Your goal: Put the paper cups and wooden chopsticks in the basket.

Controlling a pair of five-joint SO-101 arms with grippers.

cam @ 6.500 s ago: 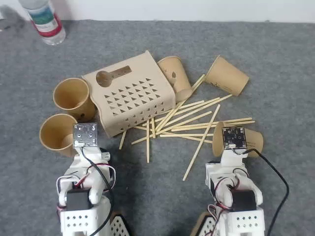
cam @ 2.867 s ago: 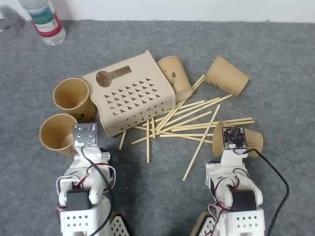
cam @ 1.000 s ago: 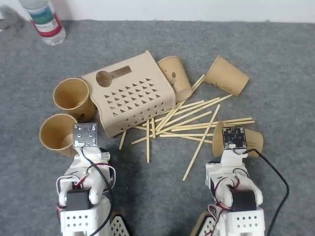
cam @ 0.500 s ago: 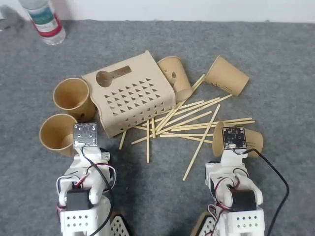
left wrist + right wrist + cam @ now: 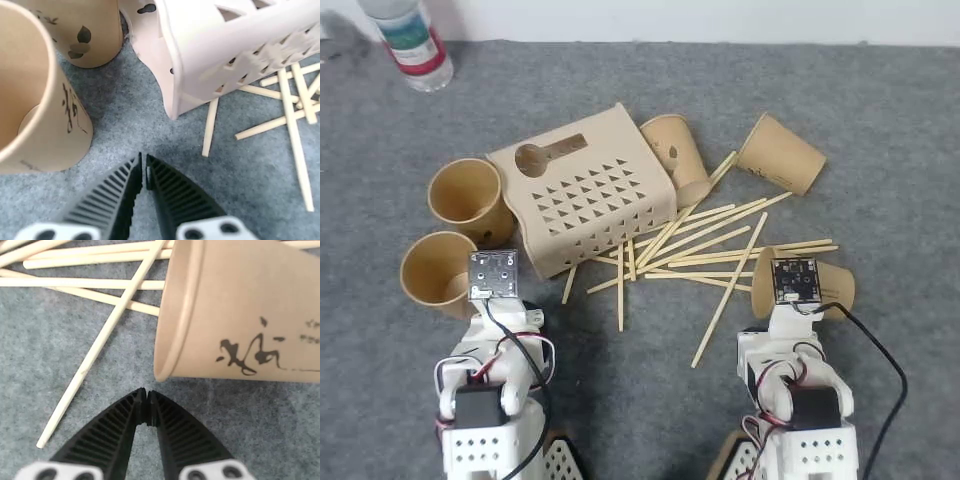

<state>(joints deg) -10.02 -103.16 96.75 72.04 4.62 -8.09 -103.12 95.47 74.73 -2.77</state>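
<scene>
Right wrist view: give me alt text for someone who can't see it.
A paper cup lies on its side on grey carpet, just beyond the tips of the shut gripper. Wooden chopsticks lie scattered beside the cup, some crossing.

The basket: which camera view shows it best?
The high view: the basket is whole there. The left wrist view has one perforated corner, close up. The right wrist view faces a lying cup and chopsticks.

The right gripper (image 5: 146,406) is seen with its black fingers (image 5: 112,434) pressed together over the grey worktop (image 5: 45,340), just short of the rim of a paper cup (image 5: 250,315) laid on its side, with wooden chopsticks (image 5: 75,282) scattered beside it
</scene>
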